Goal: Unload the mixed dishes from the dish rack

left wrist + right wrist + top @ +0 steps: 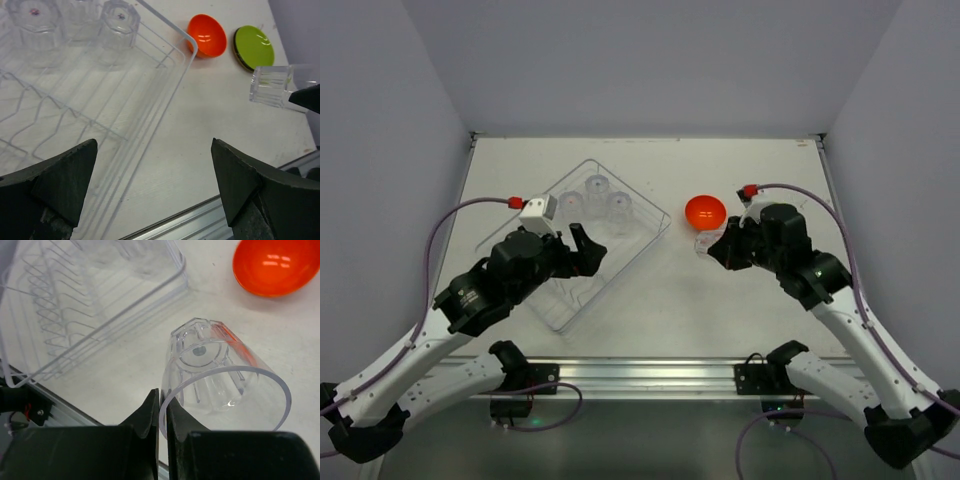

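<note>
Tumblers (595,195) are standing three together at the far end of the dish rack (625,250), apparently base up. The orange-red bowl (705,210) and the lime-green plate (254,47) are lying just beside each other on the table (720,320), to the rack's right.

The right gripper (161,400) is pinching the fourth tumbler (220,375) by its rim — one finger inside the mouth, one outside, jaws shut on the thin wall. It is holding the cup tilted outside the rack, near the bowl; the cup is clear of the table. The left gripper (153,144) is hanging over the near part of the rack with its fingers spread wide apart, gripping nothing.

These cups are looking light, rigid and slick, with thin clear walls that are probably going to crack rather than flex under a hard squeeze. The rim pinch is suiting the held one well. The three in the rack are offering no open mouth — so the left gripper is likely needing to close across the faceted base end, where the flats are giving the pads something to bite on.
</note>
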Available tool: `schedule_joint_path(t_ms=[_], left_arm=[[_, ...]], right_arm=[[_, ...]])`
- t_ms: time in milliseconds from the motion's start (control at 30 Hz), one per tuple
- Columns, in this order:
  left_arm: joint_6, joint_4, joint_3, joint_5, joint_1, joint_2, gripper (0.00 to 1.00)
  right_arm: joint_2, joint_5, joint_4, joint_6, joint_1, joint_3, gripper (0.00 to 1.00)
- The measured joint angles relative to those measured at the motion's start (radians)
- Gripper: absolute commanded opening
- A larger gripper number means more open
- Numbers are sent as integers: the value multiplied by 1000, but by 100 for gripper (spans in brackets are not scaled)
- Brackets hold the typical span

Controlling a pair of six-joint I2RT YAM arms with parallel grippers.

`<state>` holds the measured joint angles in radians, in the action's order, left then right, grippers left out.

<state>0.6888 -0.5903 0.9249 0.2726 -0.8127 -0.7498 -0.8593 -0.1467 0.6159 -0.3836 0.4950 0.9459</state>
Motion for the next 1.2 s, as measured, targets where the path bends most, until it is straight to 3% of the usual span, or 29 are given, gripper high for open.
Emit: schedule_joint_path(t_ms=[200, 333, 633, 800, 1200], left_arm=[[-71, -144, 27, 135, 0, 35, 100], [-112, -153, 11, 217, 0, 69, 100], [-134, -156, -73, 356, 0, 92, 100], [-134, -155, -74, 374, 0, 107, 100], [-136, -152, -90, 378, 0, 121, 100]], right_arm=[[-237, 127, 167, 3, 42, 123, 0], [-419, 211, 275, 12, 72, 246, 0], [-803, 283, 348, 25, 277, 462, 0], [-876, 282, 361, 25, 290, 464, 0], [-884, 227, 317, 37, 290, 422, 4]])
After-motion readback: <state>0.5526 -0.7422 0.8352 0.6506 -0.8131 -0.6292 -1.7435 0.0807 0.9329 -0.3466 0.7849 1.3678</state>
